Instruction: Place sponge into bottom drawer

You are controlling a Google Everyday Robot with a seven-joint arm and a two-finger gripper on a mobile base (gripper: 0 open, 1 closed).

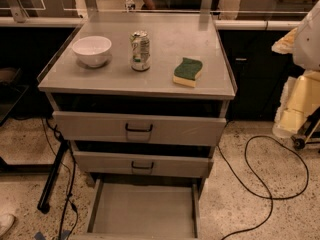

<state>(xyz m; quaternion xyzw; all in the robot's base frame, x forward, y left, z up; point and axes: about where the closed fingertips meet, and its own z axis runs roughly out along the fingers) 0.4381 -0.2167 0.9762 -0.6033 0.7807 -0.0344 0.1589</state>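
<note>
Clearly, we see the sponge (188, 71) lying flat on the bench (170, 36), right of a can (140, 51) and bowl (92, 50). Below, the bottom drawer (142, 211) stands pulled open. Our gripper is partly in view at the right edge, and it is open.

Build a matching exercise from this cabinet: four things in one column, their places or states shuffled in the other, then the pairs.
Things:
1. white bowl
2. can
3. sponge
4. bottom drawer

Places or states:
A. pulled open
B. right side of the cabinet top
C. left side of the top
D. middle of the top, upright

Pairs: 1-C, 2-D, 3-B, 4-A.
The tool is partly in view.
</note>
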